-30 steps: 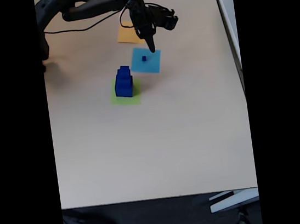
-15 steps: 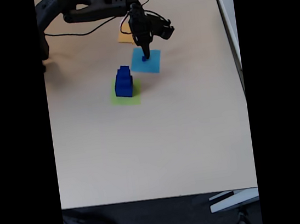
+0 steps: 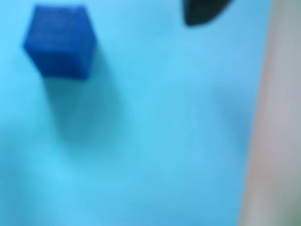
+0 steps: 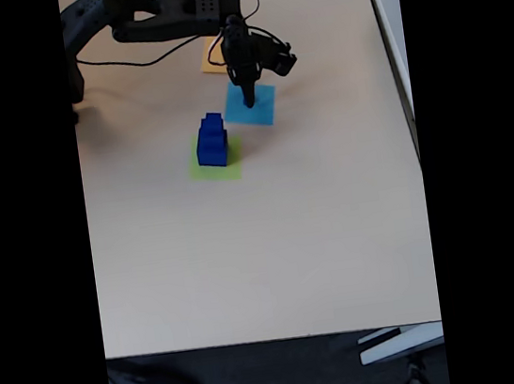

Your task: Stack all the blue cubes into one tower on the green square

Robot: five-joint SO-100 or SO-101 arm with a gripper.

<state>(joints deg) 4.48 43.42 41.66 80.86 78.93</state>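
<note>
fixed view | beige table (image 4: pixel 264 248) | dark floor (image 4: pixel 263 381) below | fingers (image 4: pixel 248 101) state unclear

On the beige surface (image 4: pixel 274 247), three blue cubes (image 4: pixel 212 143) stand stacked on the green square (image 4: pixel 217 169). The black arm's hand (image 4: pixel 249 101) points down onto the light-blue square (image 4: pixel 263 108). An orange square (image 4: pixel 212 60) lies behind it.
</note>
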